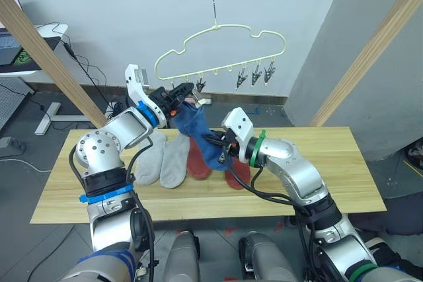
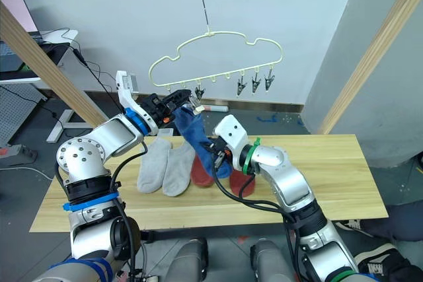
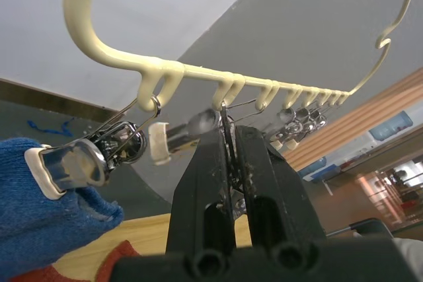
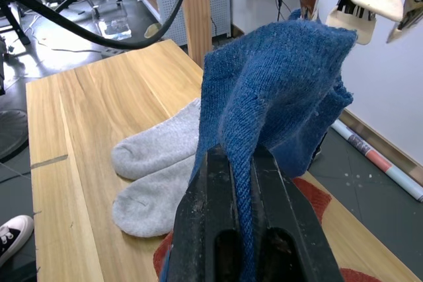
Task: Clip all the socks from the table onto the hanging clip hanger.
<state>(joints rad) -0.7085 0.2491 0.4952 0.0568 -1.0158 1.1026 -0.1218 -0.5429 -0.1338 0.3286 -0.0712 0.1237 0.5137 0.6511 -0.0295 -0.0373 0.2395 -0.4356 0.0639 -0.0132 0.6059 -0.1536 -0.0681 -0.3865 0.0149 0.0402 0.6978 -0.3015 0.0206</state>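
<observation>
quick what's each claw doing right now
Left claw: closed on a clip of the clip hanger.
Right claw: closed on a blue sock, raised toward the clips.

blue sock [image 4: 277, 90]: knit cloth | clips [image 3: 73, 160]: shiny metal | table [image 1: 330, 156]: matt wood

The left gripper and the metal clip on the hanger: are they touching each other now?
Touching. The left wrist view shows the left gripper with its two black fingers pressed together on a metal clip hanging from the clip hanger.
</observation>
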